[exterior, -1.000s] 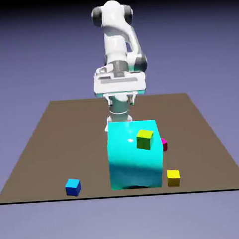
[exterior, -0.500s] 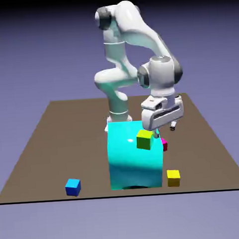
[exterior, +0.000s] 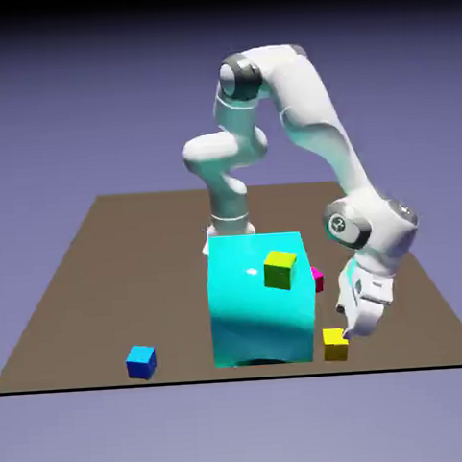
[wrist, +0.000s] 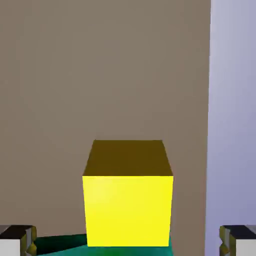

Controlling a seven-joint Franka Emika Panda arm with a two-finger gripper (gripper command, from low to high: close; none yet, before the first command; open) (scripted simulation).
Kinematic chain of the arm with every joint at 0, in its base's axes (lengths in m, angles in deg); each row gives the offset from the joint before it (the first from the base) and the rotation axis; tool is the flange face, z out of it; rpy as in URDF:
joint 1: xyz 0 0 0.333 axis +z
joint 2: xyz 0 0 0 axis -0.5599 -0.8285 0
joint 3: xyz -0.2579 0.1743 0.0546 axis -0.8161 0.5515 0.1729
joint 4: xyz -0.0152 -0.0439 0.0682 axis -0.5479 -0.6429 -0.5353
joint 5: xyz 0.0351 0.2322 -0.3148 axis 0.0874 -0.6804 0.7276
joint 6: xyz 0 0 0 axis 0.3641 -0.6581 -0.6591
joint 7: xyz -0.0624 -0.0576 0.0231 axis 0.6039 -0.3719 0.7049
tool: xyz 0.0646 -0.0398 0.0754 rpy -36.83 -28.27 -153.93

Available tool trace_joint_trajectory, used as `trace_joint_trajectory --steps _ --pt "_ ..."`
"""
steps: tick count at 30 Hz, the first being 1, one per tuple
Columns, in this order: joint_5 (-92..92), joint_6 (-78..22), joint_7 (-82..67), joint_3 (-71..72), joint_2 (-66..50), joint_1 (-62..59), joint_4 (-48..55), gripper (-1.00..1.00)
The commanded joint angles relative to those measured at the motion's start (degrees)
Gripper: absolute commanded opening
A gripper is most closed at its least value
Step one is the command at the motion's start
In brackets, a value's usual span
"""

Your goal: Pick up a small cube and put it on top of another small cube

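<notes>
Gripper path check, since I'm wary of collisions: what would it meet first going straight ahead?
Probably the yellow cube, which lies ahead between the open fingertips; the remaining gap is hard to judge.

Sharp, evenly lit views; white glare on cyan block (exterior: 259,315).

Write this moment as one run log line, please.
gripper: open, above yellow cube | grasp: not yet | magenta cube: beside cyan block

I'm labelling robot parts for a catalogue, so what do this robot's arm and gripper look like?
The arm is glossy white with rounded, tube-like links and dark grey joint caps. The gripper has a white housing and small grey fingertips.
</notes>
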Motion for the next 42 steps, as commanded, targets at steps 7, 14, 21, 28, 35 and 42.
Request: trace_joint_trajectory --steps 7,14,21,28,35,42 --pt "-1.3 -3.1 -1.0 0.9 3.0 0.0 0.1 -1.0" --pt "-7.5 -1.3 -5.8 14.7 17.2 -5.6 -13.2 -1.0" --pt "-13.8 1.9 -10.6 29.2 31.4 -11.8 -27.6 -1.0" --pt "-20.0 5.1 -15.4 43.7 45.6 -17.9 -42.1 -1.0" --pt "-11.8 8.4 -9.5 45.0 44.0 -20.0 -45.8 -1.0" --pt "5.6 12.5 3.0 40.2 34.1 -20.6 -45.4 -1.0"
